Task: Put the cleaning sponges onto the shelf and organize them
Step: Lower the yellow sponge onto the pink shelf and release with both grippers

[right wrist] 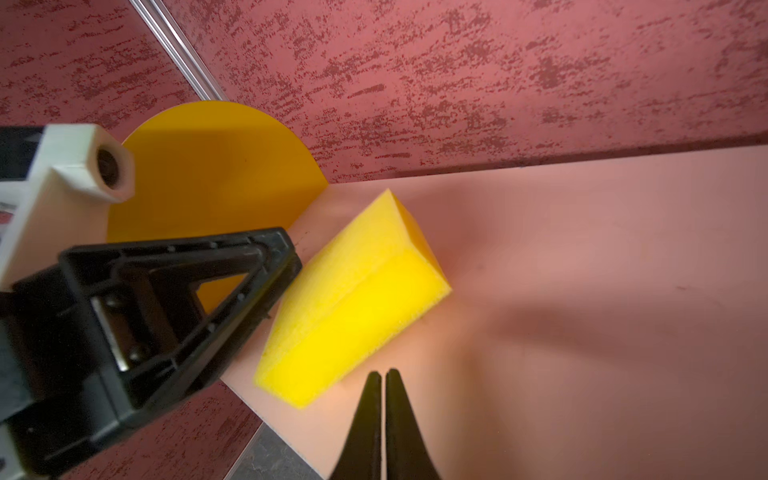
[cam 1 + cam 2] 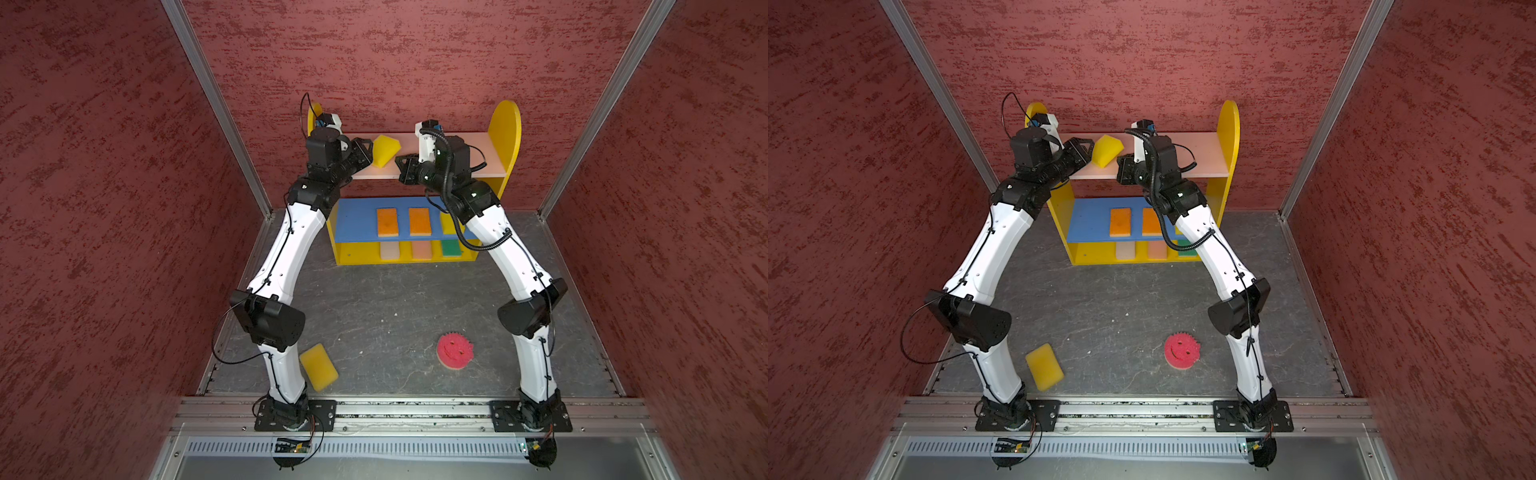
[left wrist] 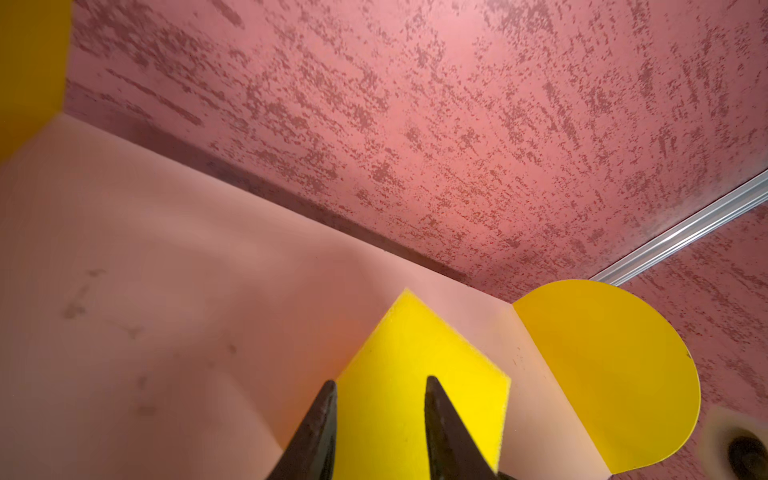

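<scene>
My left end effector (image 2: 370,150) grips the tilted yellow rectangular foam sponge (image 2: 385,150), seemingly to flatten it on the shelf's pale pink top board (image 2: 478,158); my right end effector (image 1: 383,374) is closed, empty.

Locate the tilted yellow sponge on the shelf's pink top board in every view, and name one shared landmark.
Top view: yellow sponge, left of centre on the pale pink top board.
Top view: same place.
Left wrist: between the fingers of the left gripper.
Right wrist: mid-frame, just beyond the right gripper.
Shared landmark: that board.
</scene>
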### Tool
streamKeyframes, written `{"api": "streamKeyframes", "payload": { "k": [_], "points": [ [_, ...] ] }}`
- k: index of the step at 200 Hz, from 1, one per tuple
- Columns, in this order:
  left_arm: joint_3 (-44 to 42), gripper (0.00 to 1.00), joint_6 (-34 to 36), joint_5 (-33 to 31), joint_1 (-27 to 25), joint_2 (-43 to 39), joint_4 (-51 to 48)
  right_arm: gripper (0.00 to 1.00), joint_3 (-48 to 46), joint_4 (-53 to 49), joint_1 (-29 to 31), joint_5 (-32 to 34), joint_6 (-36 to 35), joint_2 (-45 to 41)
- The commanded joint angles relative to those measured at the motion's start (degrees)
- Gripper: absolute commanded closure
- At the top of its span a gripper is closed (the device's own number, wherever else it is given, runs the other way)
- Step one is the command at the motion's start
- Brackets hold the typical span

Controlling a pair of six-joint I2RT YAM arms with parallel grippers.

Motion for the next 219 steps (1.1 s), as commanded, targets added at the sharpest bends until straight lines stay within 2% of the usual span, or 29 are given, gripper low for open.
{"api": "streamKeyframes", "payload": {
  "k": [1,46,89,157,219],
  "points": [
    [2.86,0.62,2.24,-4.29,-0.82,-0.09,-3.31,0.92,-0.21,-1.0,-0.29,-0.84,0.08,-0.16],
    [2.85,0.58,4.72,-4.99,-1.98,-0.49,-1.45,0.93,-0.2,-0.76,-0.28,-0.84,0.05,0.64],
    [6.38,0.58,5.19,-7.08,-1.43,2.98,-4.06,0.92,-0.17,-0.94,-0.24,-0.4,-0.23,0.29],
    [16.95,0.58,5.11,-13.23,-2.41,9.15,-15.11,0.92,-0.42,-0.88,-0.24,-1.19,0.38,0.54],
    [16.9,0.55,3.61,-9.62,-3.85,9.13,-16.73,0.92,-0.38,-0.3,-0.29,-0.95,0.63,1.19]
  ]
}}
